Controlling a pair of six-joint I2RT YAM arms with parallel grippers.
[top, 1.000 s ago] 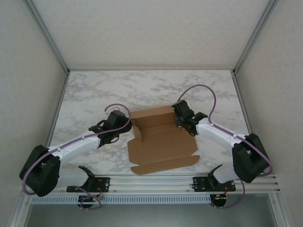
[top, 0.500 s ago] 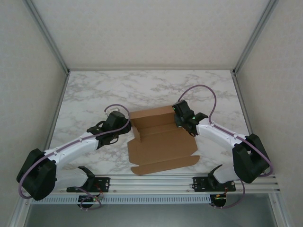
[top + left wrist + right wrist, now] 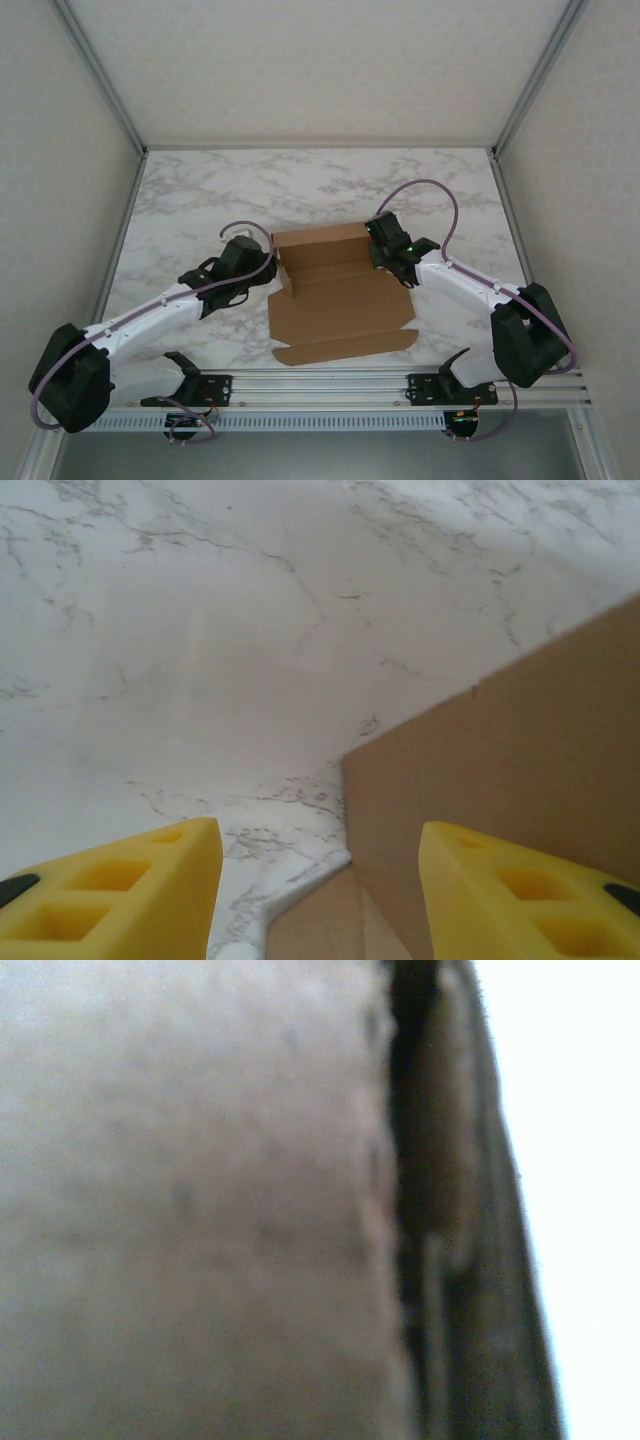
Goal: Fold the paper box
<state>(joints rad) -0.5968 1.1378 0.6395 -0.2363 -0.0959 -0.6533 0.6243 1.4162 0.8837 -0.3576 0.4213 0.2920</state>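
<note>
Straddling the paper box (image 3: 500, 750) edge, left fingers (image 3: 130, 885) gape.

Looking down on a white, grey-veined marble tabletop (image 3: 200, 190). Being boxed in by pale, finely textured walls (image 3: 320, 70) on the far, left and right sides. Meeting silver metal posts (image 3: 100, 75) at both far corners. Ending at slotted aluminium rails (image 3: 320, 385) along the near edge. Sitting under soft, even light.

**Layout: box centred between two arms**
The brown cardboard paper box (image 3: 340, 305) lies on the white marbled table (image 3: 200, 195), towards the near edge. The left gripper (image 3: 262, 270) is just beside its rear left corner, and the right gripper (image 3: 381, 240) is at its rear right corner (contact unclear). The rear panel stands raised behind the flat base.
</note>
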